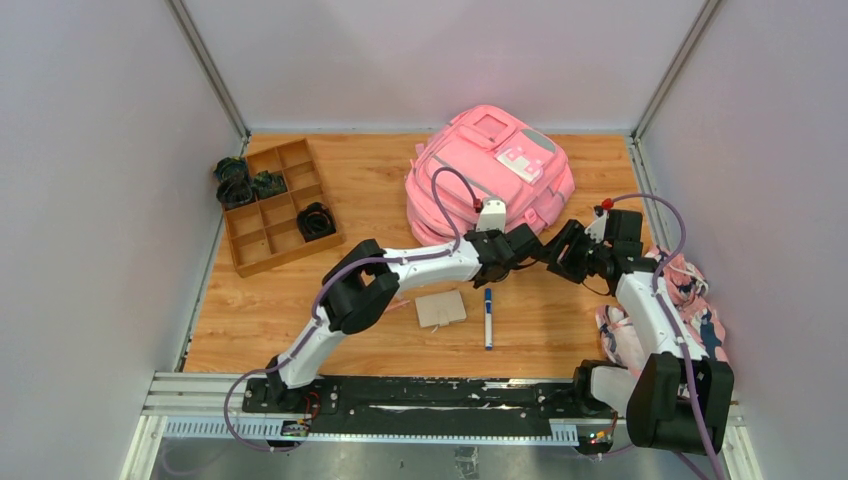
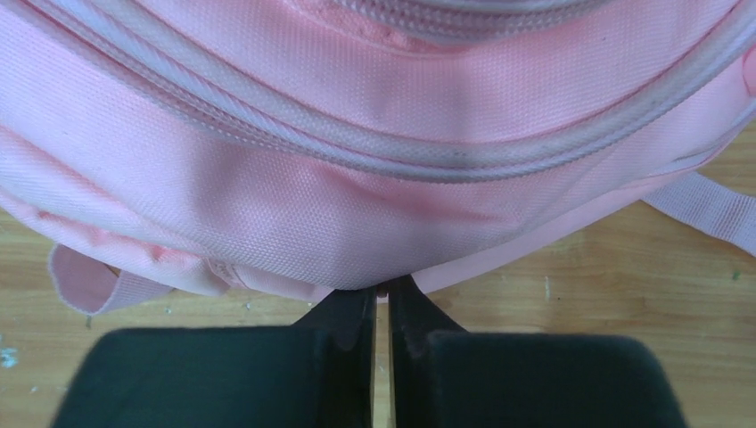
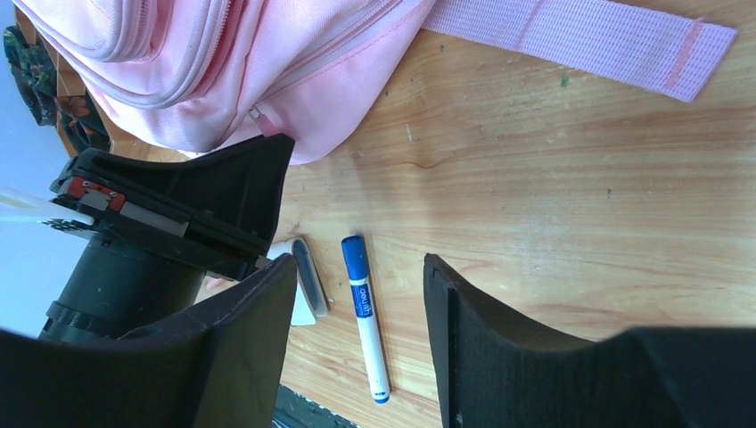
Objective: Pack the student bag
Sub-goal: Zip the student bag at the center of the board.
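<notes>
The student bag (image 1: 490,165) is a large pink backpack lying at the back middle of the table. It fills the top of the left wrist view (image 2: 374,134) and shows top left in the right wrist view (image 3: 205,53). My left gripper (image 1: 522,247) is at the bag's near edge (image 2: 383,290), shut on a small tab there that looks like a zipper pull. My right gripper (image 1: 553,252) is just to its right, open and empty above the table (image 3: 358,263). A blue-capped white marker (image 1: 488,317) lies below it (image 3: 365,321).
A brown card notebook (image 1: 440,308) lies left of the marker. A wooden divided tray (image 1: 262,245) with dark items stands at the back left. A pink-and-navy floral cloth (image 1: 690,300) lies by the right arm. A pink strap (image 3: 579,40) rests on the table.
</notes>
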`<state>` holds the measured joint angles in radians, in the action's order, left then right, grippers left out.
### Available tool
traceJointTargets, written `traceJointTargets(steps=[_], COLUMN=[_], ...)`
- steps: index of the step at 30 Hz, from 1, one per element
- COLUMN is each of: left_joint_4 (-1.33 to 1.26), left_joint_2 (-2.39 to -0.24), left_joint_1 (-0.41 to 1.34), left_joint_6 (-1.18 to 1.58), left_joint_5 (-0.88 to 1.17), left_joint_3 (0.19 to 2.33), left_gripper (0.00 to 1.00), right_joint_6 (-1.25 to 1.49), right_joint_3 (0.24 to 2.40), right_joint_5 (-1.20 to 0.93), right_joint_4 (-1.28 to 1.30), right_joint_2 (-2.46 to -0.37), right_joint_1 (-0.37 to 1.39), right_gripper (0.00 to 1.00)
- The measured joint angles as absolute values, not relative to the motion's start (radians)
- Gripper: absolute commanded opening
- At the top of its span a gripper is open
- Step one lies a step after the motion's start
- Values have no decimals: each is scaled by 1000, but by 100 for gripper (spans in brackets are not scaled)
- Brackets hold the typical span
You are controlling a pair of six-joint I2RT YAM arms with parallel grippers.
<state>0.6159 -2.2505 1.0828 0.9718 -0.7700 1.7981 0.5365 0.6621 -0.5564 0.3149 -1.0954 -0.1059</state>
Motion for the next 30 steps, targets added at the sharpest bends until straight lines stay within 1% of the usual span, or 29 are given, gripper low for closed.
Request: traceJointTargets(steps=[4,7,9,12,15,19,24,30], left_joint_4=[506,399,326,260,232,223,222,209], left_joint_2=[-2215,-2144,-2077,-1980,-1914,-1886,-1886,-1886], left_joint_1=[1081,1076,1067,1040,1010,985,984,984], left_joint_6=[904,828,764,679,606,535,493,467], left_joint_5=[-724,-659,-587,-455,-351,-261,-187,-134], left_joint_3=[1703,1578,1488,1407,1391,1391,1376,1359], left_gripper=[0,0,0,0,0,0,0,0], right_joint_6=[535,535,557,643,786,954,1110,1187], right_joint_3=[662,662,658,606,523,460,453,494], right_joint_5=[-592,-646,-668,-698,-714,-705,-687,-661], right_joint_4=[312,305,286,163,4,-182,-390,-493], right_joint_2=[-1097,-1106,-1121,-1148,-1206,-1261,-1334,-1419], right_joint_1=[-106,-106,-106,-105,-95,-78,-43,28], right_gripper=[64,64,64,64,64,65,69,71])
